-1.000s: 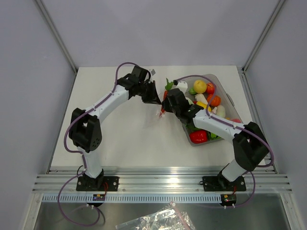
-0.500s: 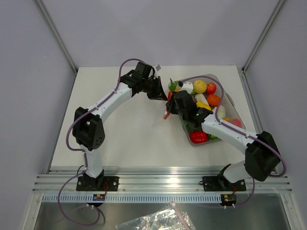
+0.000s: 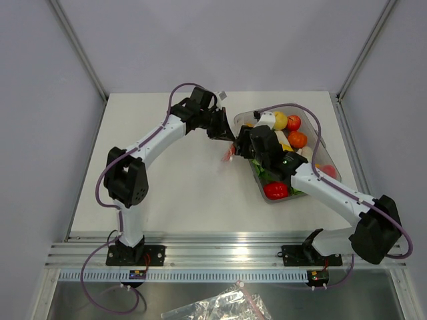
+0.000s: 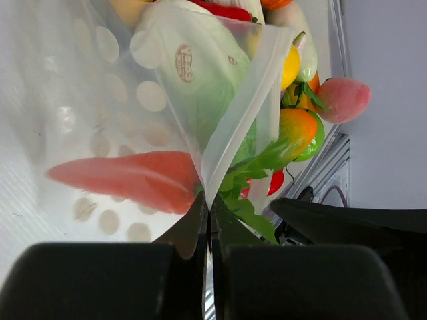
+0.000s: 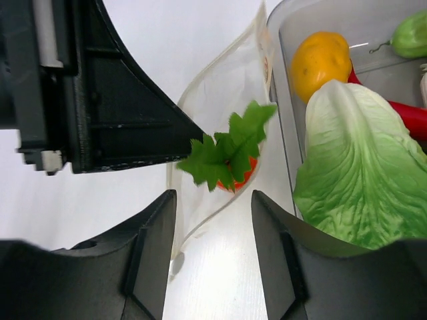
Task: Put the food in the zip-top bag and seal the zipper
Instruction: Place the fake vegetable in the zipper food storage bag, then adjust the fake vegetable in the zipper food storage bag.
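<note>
The zip-top bag [image 4: 100, 87], clear with pale dots, hangs from my left gripper [image 4: 208, 203], which is shut on its whitish zipper strip [image 4: 243, 113]. Inside lies a long red-orange piece of food [image 4: 127, 180], its green top [image 5: 227, 150] poking out of the bag mouth [image 5: 213, 93]. My right gripper [image 5: 212, 240] stands open just short of that green top, holding nothing. From above, the left gripper [image 3: 229, 130] and right gripper [image 3: 239, 145] meet at the bag [image 3: 229, 153], beside the bin.
A clear bin [image 3: 330, 167] on the right holds more toy produce: a green lettuce [image 5: 353, 173], a yellow piece [image 5: 320, 60], a red bell pepper [image 3: 275, 191] and several orange pieces. Its rim [image 5: 277, 87] runs right beside the bag mouth.
My right gripper has opened and let go of the red-orange piece, which now sits in the bag. Both grippers shifted right, toward the bin.
</note>
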`<state>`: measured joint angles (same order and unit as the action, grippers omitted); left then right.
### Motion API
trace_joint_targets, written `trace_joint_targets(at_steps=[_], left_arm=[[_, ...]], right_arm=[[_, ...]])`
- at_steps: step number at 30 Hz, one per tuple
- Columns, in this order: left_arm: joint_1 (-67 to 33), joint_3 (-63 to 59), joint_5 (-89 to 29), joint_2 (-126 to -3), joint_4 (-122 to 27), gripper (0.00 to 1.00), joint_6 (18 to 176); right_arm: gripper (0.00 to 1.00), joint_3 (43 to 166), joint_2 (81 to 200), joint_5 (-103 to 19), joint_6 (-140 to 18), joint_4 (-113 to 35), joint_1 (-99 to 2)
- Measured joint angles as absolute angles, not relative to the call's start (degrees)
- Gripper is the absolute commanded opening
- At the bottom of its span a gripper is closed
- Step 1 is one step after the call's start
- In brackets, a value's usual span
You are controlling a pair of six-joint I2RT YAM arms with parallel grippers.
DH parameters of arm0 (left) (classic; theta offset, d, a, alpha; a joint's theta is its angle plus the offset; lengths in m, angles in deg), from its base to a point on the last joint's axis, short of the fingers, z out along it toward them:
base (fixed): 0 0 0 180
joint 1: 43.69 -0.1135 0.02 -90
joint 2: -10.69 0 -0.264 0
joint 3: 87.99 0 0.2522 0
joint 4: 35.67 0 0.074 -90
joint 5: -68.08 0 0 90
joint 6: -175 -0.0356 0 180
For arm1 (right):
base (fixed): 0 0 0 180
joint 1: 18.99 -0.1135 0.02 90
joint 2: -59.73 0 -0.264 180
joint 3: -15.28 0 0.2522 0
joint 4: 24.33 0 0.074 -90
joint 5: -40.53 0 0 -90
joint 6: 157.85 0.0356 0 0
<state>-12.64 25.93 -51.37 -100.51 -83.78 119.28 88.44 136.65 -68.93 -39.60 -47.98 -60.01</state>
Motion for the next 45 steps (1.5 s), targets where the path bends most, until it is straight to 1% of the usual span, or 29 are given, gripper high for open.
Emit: trace_joint_targets(at_steps=[4,10,12,18,24,29,30,35,45], left_arm=[[-12.64,25.93,-51.87,-100.51,-83.76,0.0,119.3],[-12.66,25.93,-52.24,-100.51,-83.82,0.0,119.06],[-12.66,25.93,-52.27,-100.51,-83.78,0.0,119.06],[-12.66,25.93,-52.57,-100.51,-83.58,0.0,119.08],[-12.66,25.84,-52.59,-100.46,-83.49,0.0,119.06],[-12.66,25.69,-52.59,-100.42,-83.43,0.0,119.04],[-12.66,25.69,-52.59,-100.42,-83.39,0.0,119.04],[-12.66,25.67,-52.62,-100.42,-83.12,0.0,119.02],[-12.66,24.29,-52.62,-100.38,-82.8,0.0,118.27]], right_arm=[[0.53,88.81,134.25,-68.85,-39.05,-48.79,-59.15],[0.52,88.92,134.16,-64.58,-35.8,-51.69,-51.57],[0.53,89.4,134.99,-63.23,-35.07,-52.92,-50.63],[0.53,89.55,136.17,-58.86,-33.98,-52.87,-50.8],[0.51,89.59,136.39,-55.71,-34.22,-52.78,-50.83],[0.53,90.75,138.1,-53.35,-35.45,-53.29,-50.98],[0.54,91.15,138.4,-53.09,-35.75,-53.86,-51.05],[0.55,93.18,140.39,-51.73,-37.33,-55.28,-51.29],[0.56,93.57,138.75,-52.04,-38.29,-57.2,-51.37]])
